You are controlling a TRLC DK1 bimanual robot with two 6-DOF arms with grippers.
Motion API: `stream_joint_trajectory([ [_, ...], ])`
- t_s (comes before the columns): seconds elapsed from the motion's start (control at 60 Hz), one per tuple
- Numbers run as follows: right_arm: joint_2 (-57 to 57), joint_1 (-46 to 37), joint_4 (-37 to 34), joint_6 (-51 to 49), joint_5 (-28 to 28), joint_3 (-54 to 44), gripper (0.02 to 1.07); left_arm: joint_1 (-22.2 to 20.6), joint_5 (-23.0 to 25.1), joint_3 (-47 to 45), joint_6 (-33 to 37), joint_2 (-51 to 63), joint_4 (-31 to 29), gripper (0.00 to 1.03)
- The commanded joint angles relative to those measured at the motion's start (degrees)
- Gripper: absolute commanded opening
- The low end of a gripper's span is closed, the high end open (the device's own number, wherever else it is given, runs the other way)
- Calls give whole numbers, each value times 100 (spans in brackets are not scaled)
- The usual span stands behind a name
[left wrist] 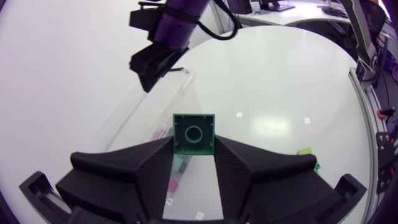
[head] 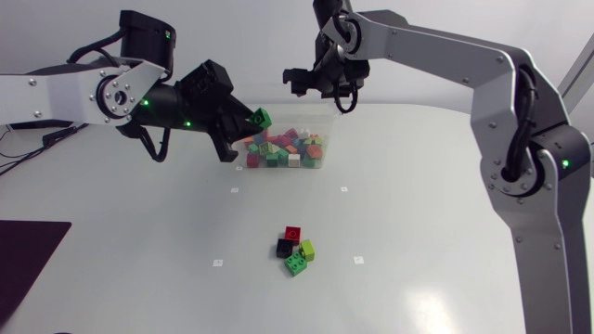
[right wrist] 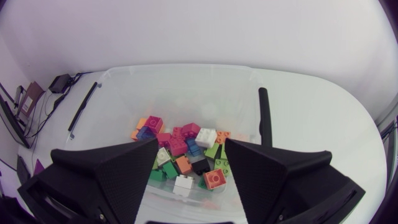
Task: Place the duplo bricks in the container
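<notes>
A green brick (head: 263, 118) sits pinched between the fingers of the left gripper (head: 252, 121), held in the air in the upper middle of the head view, over the left rim of the clear container (head: 325, 125). In the left wrist view the brick's hollow underside faces the camera, with a finger pressed against each of its two sides. The container stands on the bench (head: 418, 213) just below and right of that gripper and holds a mixed pile of bricks (head: 283, 150) in red, pink, orange, white, green, blue and black. The right gripper (head: 325, 93) hangs above the container's far right part, well apart from the bricks; its wrist view looks at a slant into the container, and its fingers (right wrist: 112, 177) stand wide with nothing between them. In the lower middle of the head view, well clear of the container, four bricks lie close together on the bench: a red one (head: 293, 233), a black one (head: 284, 249), a lime one (head: 307, 250) and a second green one (head: 297, 264). A dark mat (head: 28, 260) lies at the lower left edge.
</notes>
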Motion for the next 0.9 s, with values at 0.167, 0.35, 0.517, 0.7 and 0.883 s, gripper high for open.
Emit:
stream_joint_trajectory([
  [0.167, -1158, -25, 397, -273, 82, -1162, 89, 40, -358, 501, -943, 548, 746, 27],
  [0.35, -1896, -8, 757, -361, 73, -2251, 90, 84, -648, 1046, -1408, 1120, 930, 27],
  [0.517, -2433, 106, 968, -484, 38, -3157, 91, 128, -771, 1547, -1751, 1594, 1053, 27],
  [0.7, -2977, 335, 1153, -581, 12, -4115, 91, 67, -1062, 1987, -1883, 1963, 1124, 27],
  [0.883, -3268, 493, 1179, -581, -164, -4818, 91, 75, -1220, 2444, -2173, 2315, 1071, 28],
])
